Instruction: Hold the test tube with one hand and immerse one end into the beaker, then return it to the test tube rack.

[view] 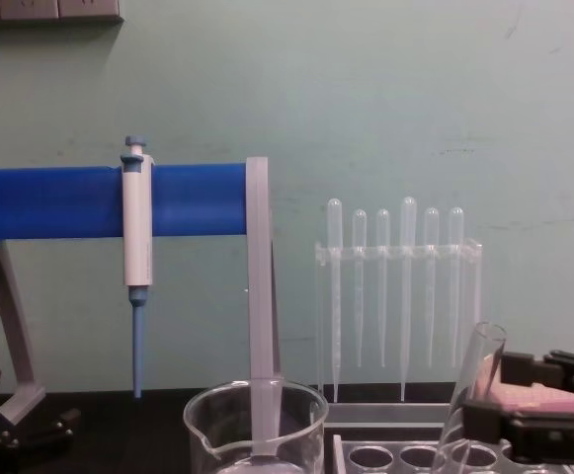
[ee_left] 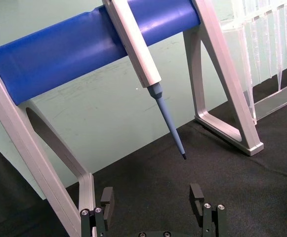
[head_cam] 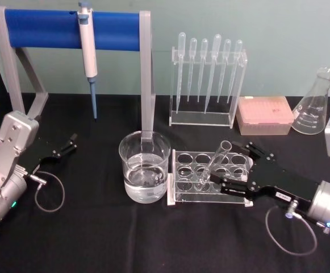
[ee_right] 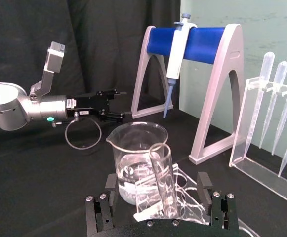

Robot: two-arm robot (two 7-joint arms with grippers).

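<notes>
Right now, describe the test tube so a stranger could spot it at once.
Find the blue-barred stand at back left; the beaker stands before its right leg. Right of that lies a clear rack with round holes, where the test tube leans inside the open right pincer. It is the only glass tube, wider than the bulb-topped pipettes behind.

Light: bright, even, diffuse, from above. Black table cloth (head_cam: 108, 244): shadows barely register. Clear beaker (head_cam: 145, 170): small white glints at rim and water line. Blue stand bar (ee_left: 84, 54): soft sheen along its length. Pale wall (view: 415, 99): evenly lit, without glare.
</notes>
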